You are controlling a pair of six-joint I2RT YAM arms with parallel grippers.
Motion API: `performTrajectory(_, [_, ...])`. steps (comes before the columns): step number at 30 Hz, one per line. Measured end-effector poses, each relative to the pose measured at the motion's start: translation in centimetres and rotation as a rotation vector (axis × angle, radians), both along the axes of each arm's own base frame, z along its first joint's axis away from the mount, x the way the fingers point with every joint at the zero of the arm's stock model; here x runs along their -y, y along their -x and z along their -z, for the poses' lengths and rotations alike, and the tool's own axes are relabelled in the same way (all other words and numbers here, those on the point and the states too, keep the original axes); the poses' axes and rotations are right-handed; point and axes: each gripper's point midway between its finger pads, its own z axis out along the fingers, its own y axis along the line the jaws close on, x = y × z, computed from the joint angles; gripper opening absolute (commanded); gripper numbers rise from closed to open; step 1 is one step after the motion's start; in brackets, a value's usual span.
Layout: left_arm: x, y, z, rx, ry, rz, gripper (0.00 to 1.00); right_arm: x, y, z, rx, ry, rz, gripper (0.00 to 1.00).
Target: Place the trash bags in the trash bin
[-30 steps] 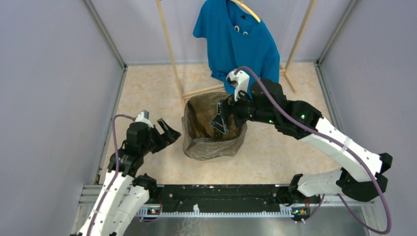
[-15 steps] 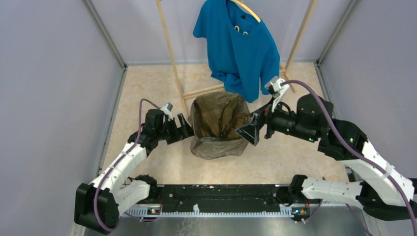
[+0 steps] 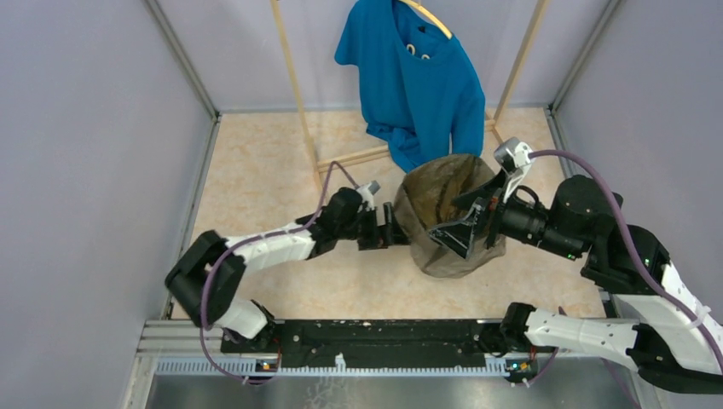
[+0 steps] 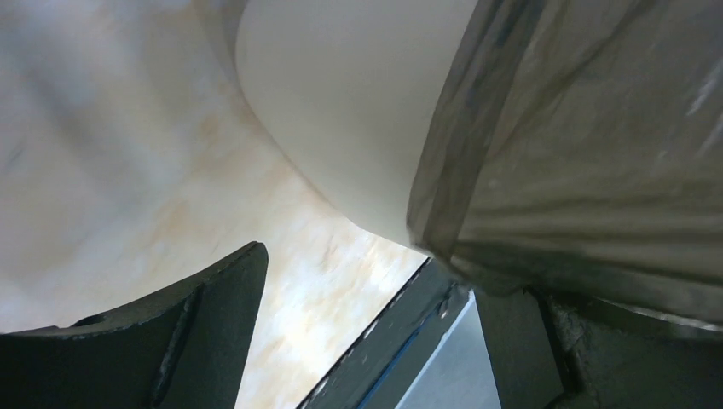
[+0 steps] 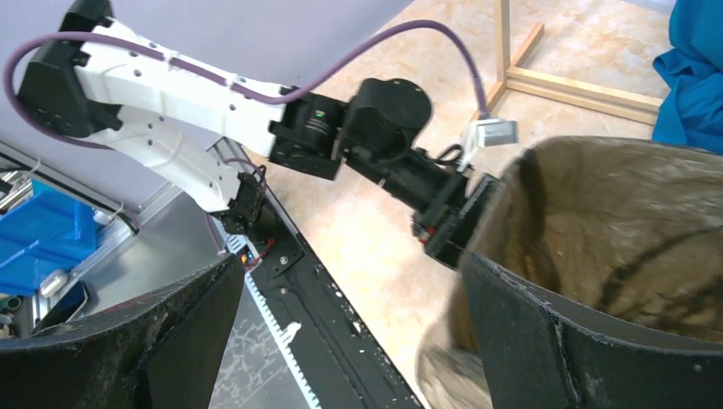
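The trash bag (image 3: 436, 194), thin grey-brown plastic, lines the trash bin and is folded down over its rim, hiding the bin in the top view. In the left wrist view the cream bin wall (image 4: 341, 111) shows below the bag's hem (image 4: 597, 145). My left gripper (image 3: 394, 233) is open and low against the bin's left side; the hem hangs at one finger (image 4: 546, 358). My right gripper (image 3: 473, 217) is open and empty over the bin's near rim. Its view looks into the bag (image 5: 631, 221), and one finger (image 5: 580, 349) is in front of the rim.
A wooden rack (image 3: 298, 85) stands behind the bin with a blue T-shirt (image 3: 413, 77) hanging just above the bin's far rim. Grey walls close in both sides. The black base rail (image 3: 375, 341) runs along the near edge. The right wall stands close by.
The bin with its bag has slid to the right. My left arm has stretched right along with it, against its side. My right gripper has pulled back to the right.
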Motion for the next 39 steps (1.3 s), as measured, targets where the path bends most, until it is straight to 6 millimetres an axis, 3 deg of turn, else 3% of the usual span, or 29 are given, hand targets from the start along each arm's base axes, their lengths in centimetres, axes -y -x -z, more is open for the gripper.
performTrajectory(4, [5.9, -2.4, -1.3, 0.026, 0.049, 0.034, 0.96, 0.8, 0.2, -0.4, 0.008, -0.019, 0.015, 0.99])
performTrajectory(8, [13.4, -5.6, -2.6, 0.069, 0.111, 0.088, 0.95, 1.4, 0.5, -0.9, 0.014, -0.04, 0.025, 0.99])
performTrajectory(11, [18.8, -6.9, -2.2, 0.087, 0.153, 0.138, 0.94, 1.9, 0.7, -0.8, 0.012, -0.051, 0.033, 0.99])
performTrajectory(13, [21.8, -6.5, -1.1, 0.082, 0.17, 0.182, 0.95, 2.3, 0.9, -0.7, 0.007, -0.058, 0.039, 0.99])
performTrajectory(16, [23.7, -4.6, 1.1, 0.052, 0.145, 0.227, 0.95, 2.8, 1.1, -0.9, 0.006, -0.07, 0.048, 0.99])
performTrajectory(19, [23.8, -2.5, 2.2, 0.034, 0.123, 0.257, 0.98, 3.4, 1.2, -1.1, 0.013, -0.082, 0.06, 0.99])
performTrajectory(22, [21.3, -0.6, 3.1, 0.017, 0.083, 0.26, 0.98, 3.9, 1.2, -1.2, 0.014, -0.089, 0.073, 0.99])
performTrajectory(24, [18.0, 0.2, 3.3, 0.007, 0.039, 0.24, 0.98, 4.1, 1.1, -1.2, 0.015, -0.089, 0.087, 0.99])
performTrajectory(26, [14.2, 0.5, 2.1, 0.023, 0.003, 0.21, 0.98, 4.3, 0.9, -1.2, 0.017, -0.088, 0.104, 0.99])
performTrajectory(28, [11.0, 0.4, -0.9, 0.082, -0.003, 0.177, 0.98, 4.6, 0.6, -1.1, 0.021, -0.087, 0.124, 0.99])
performTrajectory(32, [6.1, 0.0, -11.4, 0.321, 0.046, 0.098, 0.98, 5.2, 0.0, -1.3, 0.031, -0.087, 0.173, 0.99])
performTrajectory(39, [-5.1, 3.5, -31.9, 0.781, 0.193, -0.076, 0.98, 6.7, -0.6, -3.0, 0.085, -0.1, 0.234, 0.99])
